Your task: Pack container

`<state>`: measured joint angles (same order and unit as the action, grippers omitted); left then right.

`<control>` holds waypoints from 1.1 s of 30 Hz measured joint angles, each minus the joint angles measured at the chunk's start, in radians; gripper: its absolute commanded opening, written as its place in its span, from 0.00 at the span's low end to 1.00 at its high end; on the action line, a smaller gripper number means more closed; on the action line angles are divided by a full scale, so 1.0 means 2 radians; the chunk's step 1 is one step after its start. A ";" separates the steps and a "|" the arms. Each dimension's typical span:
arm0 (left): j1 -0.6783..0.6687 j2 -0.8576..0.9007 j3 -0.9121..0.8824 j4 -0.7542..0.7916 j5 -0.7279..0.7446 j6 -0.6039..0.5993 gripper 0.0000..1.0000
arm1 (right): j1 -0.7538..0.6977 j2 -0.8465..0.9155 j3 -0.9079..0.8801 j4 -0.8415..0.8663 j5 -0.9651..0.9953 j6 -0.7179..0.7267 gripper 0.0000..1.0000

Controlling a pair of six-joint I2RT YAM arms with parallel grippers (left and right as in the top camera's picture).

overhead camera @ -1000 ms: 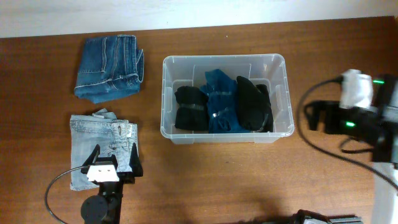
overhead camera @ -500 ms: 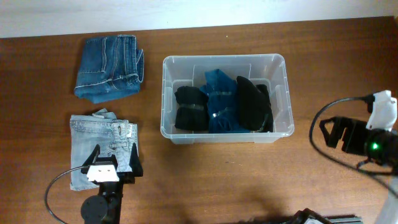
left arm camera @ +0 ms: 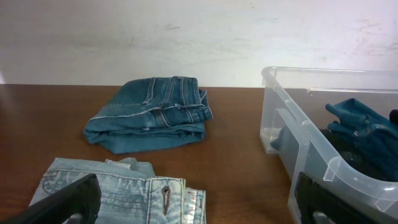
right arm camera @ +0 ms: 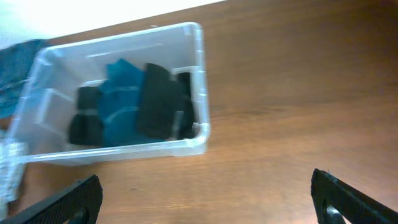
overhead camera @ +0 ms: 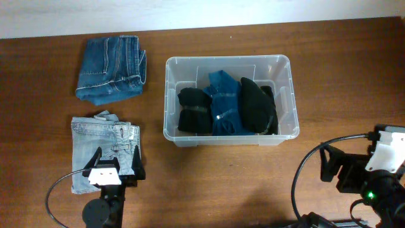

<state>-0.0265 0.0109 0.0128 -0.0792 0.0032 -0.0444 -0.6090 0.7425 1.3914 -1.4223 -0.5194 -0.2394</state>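
Note:
The clear container [overhead camera: 171, 107] stands at the table's middle and holds a black folded garment [overhead camera: 193, 111], a blue one [overhead camera: 225, 104] and another black one [overhead camera: 256, 104]. It also shows in the left wrist view [left arm camera: 311, 152] and the right wrist view [right arm camera: 200, 81]. Folded dark blue jeans [overhead camera: 111, 76] lie at the far left, also in the left wrist view [left arm camera: 152, 121]. Folded light blue jeans [overhead camera: 101, 142] lie in front of them. My left gripper [overhead camera: 116, 163] is open and empty over the near edge of the light jeans [left arm camera: 118, 190]. My right gripper [overhead camera: 335, 172] is open and empty over bare wood, front right of the container.
A white wall runs along the table's far edge [left arm camera: 186, 37]. Bare wood [right arm camera: 280, 124] lies between my right gripper and the container. Cables loop near both arm bases at the front edge.
My right arm has pulled back from the table's right side toward the front right corner, away from the container. The left arm and the clothes have not moved.

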 measured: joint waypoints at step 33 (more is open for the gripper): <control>0.000 0.000 0.000 0.000 0.000 0.000 0.99 | 0.245 0.005 0.017 -0.021 0.193 0.056 0.98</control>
<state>-0.0265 0.0109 0.0128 -0.0792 0.0029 -0.0444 -0.1196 0.7532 1.4254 -1.4647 -0.1337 -0.1280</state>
